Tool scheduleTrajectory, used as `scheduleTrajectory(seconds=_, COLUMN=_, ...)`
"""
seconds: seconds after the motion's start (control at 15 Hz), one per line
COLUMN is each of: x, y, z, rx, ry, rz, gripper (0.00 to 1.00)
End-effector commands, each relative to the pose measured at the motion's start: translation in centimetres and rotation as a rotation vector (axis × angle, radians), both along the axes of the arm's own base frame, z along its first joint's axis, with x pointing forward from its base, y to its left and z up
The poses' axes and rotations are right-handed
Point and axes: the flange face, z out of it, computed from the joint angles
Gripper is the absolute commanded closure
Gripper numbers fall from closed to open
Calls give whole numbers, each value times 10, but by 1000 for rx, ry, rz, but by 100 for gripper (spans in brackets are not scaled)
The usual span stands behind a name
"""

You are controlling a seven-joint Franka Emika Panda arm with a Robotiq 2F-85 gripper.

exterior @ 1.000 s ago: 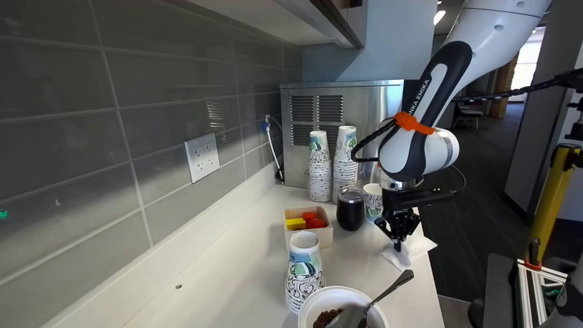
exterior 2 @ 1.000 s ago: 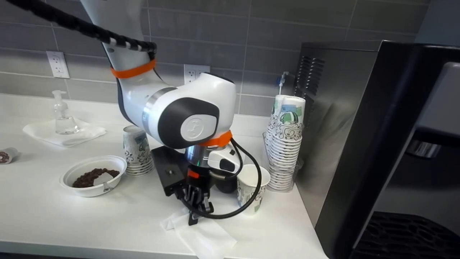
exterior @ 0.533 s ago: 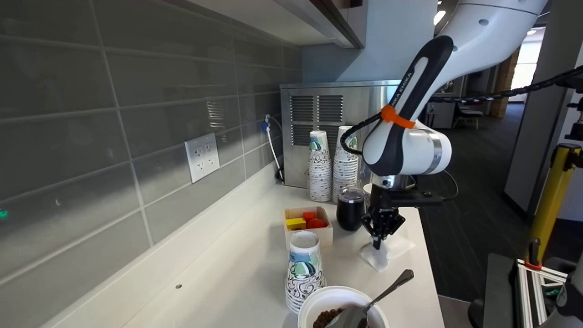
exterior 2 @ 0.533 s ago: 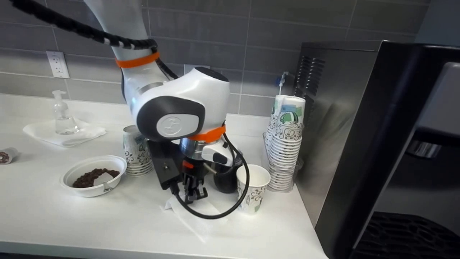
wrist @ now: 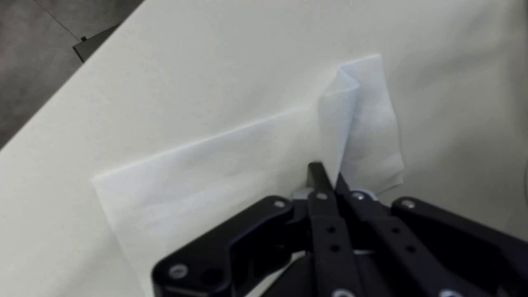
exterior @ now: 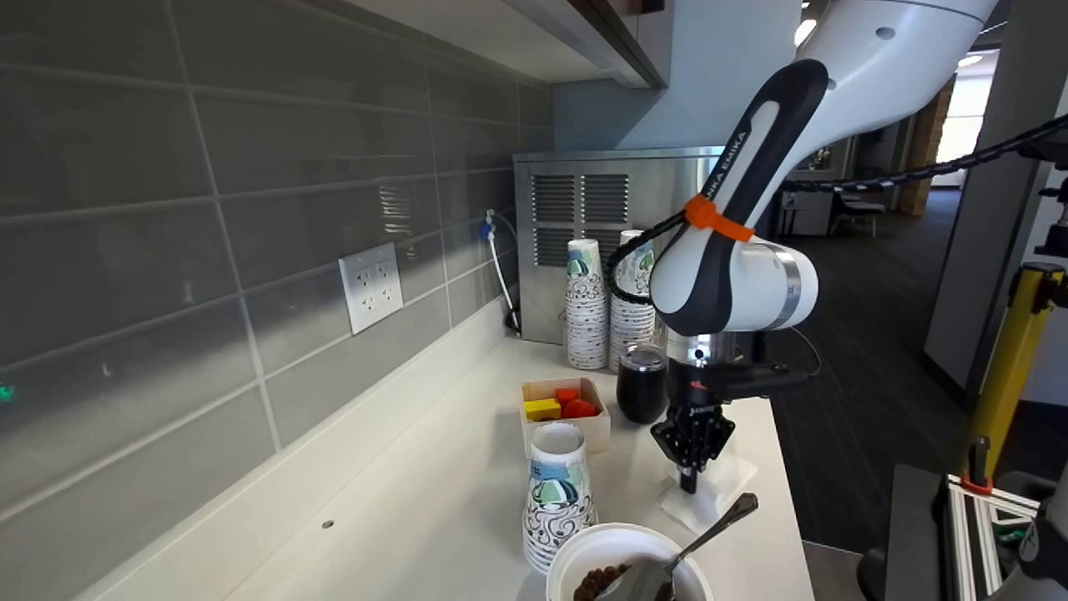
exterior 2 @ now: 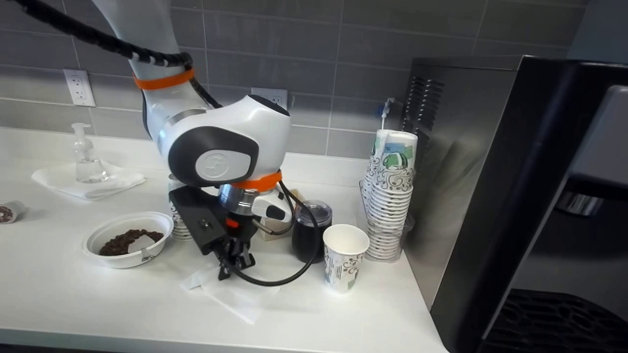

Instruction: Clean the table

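Gripper (wrist: 330, 178) pinches napkin (wrist: 231, 165) on cream table (exterior 2: 353, 321)

A robot arm (exterior: 876, 75) angles down to the white napkin, its black gripper clamped on a raised fold, the fingers (wrist: 319, 177) pressed against it in the wrist view. The table lies directly beneath the napkin and extends beyond it on every side, its front edge near. To one side of the napkin, in both exterior views, sits a white bowl (exterior 2: 120, 262) of brown cereal balls (exterior 2: 120, 243) with a spoon (exterior: 713, 532) resting in it. On the napkin's other side stand a dark tumbler (exterior: 642, 392) and, in an exterior view, a single paper cup (exterior 2: 343, 263). Between the napkin and the tiled wall (exterior: 334, 150) are a small box (exterior: 588, 432) of red and yellow pieces (exterior: 544, 409) and a short stack of paper cups (exterior: 556, 501). Farther from the napkin, past the tumbler, two tall stacks of cups (exterior: 586, 317) rise beside a metal machine (exterior 2: 456, 171). Well apart from the napkin, past the bowl, a pump bottle (exterior 2: 90, 167) stands on a paper towel (exterior 2: 51, 177), and a tipped cup (exterior 2: 17, 210) lies on its side.
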Motion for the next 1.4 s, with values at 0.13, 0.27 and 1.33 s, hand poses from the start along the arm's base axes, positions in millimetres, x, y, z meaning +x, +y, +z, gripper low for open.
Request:
scheduleTrajectory(seconds=0.13, x=10, y=-24, z=7, rx=-126, ry=-46, rz=-83, gripper=100)
scheduleTrajectory(seconds=0.27, x=16, y=-24, z=15, rx=-114, ry=-104, rz=-98, gripper=100)
scheduleTrajectory(seconds=1.33, x=1, y=54, z=4, rx=2, ry=104, rz=233, gripper=100)
